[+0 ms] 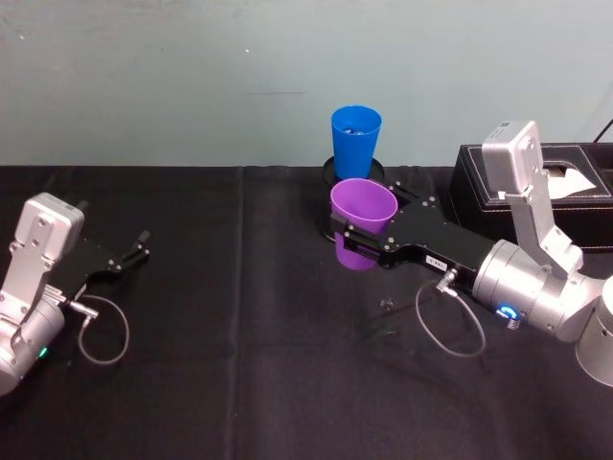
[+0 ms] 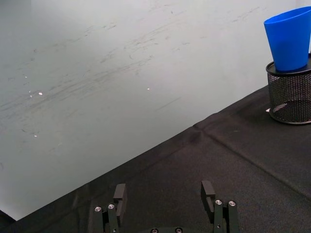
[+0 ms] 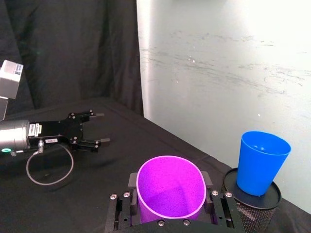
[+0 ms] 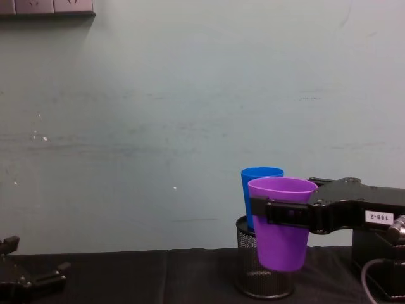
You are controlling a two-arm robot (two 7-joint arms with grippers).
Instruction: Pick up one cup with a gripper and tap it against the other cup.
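My right gripper point(image 1: 351, 240) is shut on the purple cup point(image 1: 364, 203) and holds it upright above the black tablecloth. Its fingers point(image 3: 133, 182) clamp the cup point(image 3: 170, 187) on both sides just below the rim. The blue cup point(image 1: 355, 139) stands upright on top of a black wire-mesh cylinder point(image 1: 331, 171) just behind the purple one. In the right wrist view a gap shows between the purple cup and the blue cup point(image 3: 261, 162). From the chest the purple cup point(image 4: 281, 221) partly covers the blue cup point(image 4: 256, 180). My left gripper point(image 1: 142, 245) rests open at the table's left.
A black tissue box point(image 1: 565, 206) sits at the back right, behind my right arm. The mesh cylinder point(image 4: 262, 272) stands near the wall. A cable loops above the cloth from each arm. Open black cloth lies between the two arms.
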